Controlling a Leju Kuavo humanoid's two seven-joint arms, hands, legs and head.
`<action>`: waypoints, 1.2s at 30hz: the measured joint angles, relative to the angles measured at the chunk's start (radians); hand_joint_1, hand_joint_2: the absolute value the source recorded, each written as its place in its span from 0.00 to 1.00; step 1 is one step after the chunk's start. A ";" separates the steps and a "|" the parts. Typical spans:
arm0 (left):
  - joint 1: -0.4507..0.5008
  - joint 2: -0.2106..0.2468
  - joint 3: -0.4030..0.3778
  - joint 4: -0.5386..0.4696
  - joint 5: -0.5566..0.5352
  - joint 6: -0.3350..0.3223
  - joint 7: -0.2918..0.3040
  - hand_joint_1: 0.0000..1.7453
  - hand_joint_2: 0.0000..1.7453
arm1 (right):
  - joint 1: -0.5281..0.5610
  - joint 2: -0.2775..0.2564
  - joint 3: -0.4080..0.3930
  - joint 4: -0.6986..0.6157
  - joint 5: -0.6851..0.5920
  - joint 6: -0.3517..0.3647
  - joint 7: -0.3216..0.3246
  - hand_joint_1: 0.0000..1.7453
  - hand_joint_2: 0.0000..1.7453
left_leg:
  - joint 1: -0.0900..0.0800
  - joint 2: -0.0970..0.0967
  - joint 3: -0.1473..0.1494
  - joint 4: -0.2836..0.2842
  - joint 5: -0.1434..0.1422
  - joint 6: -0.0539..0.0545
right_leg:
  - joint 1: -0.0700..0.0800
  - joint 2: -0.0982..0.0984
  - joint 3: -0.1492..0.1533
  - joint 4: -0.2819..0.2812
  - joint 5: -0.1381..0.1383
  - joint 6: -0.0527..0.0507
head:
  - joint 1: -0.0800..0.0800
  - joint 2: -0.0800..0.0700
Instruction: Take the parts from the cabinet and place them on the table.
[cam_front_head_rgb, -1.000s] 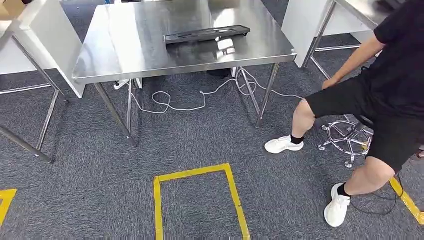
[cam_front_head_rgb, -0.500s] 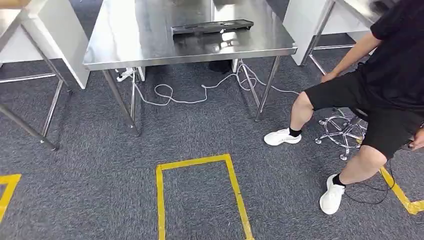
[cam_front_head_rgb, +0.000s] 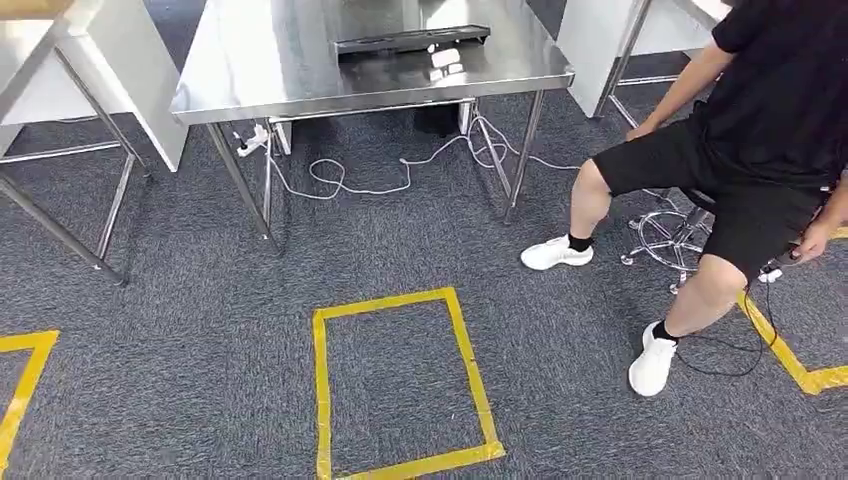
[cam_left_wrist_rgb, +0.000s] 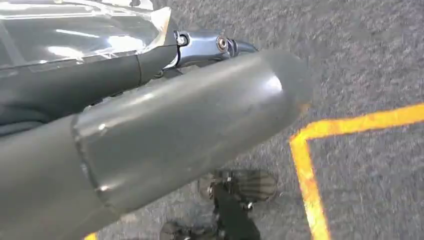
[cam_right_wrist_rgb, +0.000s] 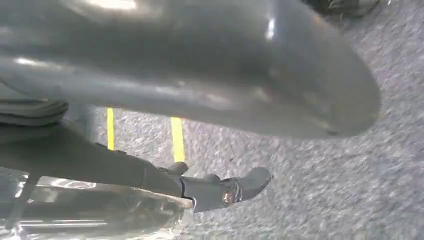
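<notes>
- Head view: a steel table (cam_front_head_rgb: 300, 70) at upper centre bears a dark tray (cam_front_head_rgb: 410, 40), partly cut off by the top edge; what it holds is hard to make out.
- White cable (cam_front_head_rgb: 400, 180) trails under the table; yellow tape (cam_front_head_rgb: 320, 390) squares the carpet at lower centre.
- Seated person (cam_front_head_rgb: 740, 150) at right, stool (cam_front_head_rgb: 670, 240) partly hidden.
- Wrist views: left hand (cam_left_wrist_rgb: 165, 125) and right hand (cam_right_wrist_rgb: 200, 75) show a thick thumb and dark fingers over carpet; their openness cannot be told.

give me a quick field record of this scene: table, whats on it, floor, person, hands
table: steel table ahead
on table: long black tray-like part
under table: white cable coiled on the carpet
floor: grey carpet, yellow tape rectangle in front of the table
person: seated on a stool to the right, black clothes, white shoes
left hand: hangs over the carpet, empty
right hand: hangs over the carpet, empty
</notes>
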 joint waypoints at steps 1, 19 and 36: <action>0.001 -0.001 0.000 0.000 -0.001 0.000 0.000 0.00 0.00 | 0.001 0.000 0.000 0.000 0.000 0.000 0.000 0.00 0.00 | 0.000 -0.003 -0.016 0.072 -0.067 -0.002 | 0.005 -0.002 -0.012 0.000 0.011 -0.007 | -0.004 0.000; -0.008 -0.003 -0.004 0.000 -0.018 0.007 0.010 0.00 0.00 | 0.000 0.002 -0.001 0.000 0.007 0.002 0.007 0.00 0.00 | -0.020 -0.011 0.166 -0.064 -0.047 0.035 | 0.026 0.004 -0.171 0.052 0.062 0.032 | 0.003 0.000; -0.004 -0.006 -0.003 0.000 0.000 0.024 0.006 0.00 0.00 | 0.008 -0.003 -0.001 0.000 0.026 0.007 -0.002 0.00 0.00 | -0.001 0.051 0.146 -0.096 0.004 0.048 | -0.008 0.009 -0.246 0.278 0.004 0.083 | 0.014 0.000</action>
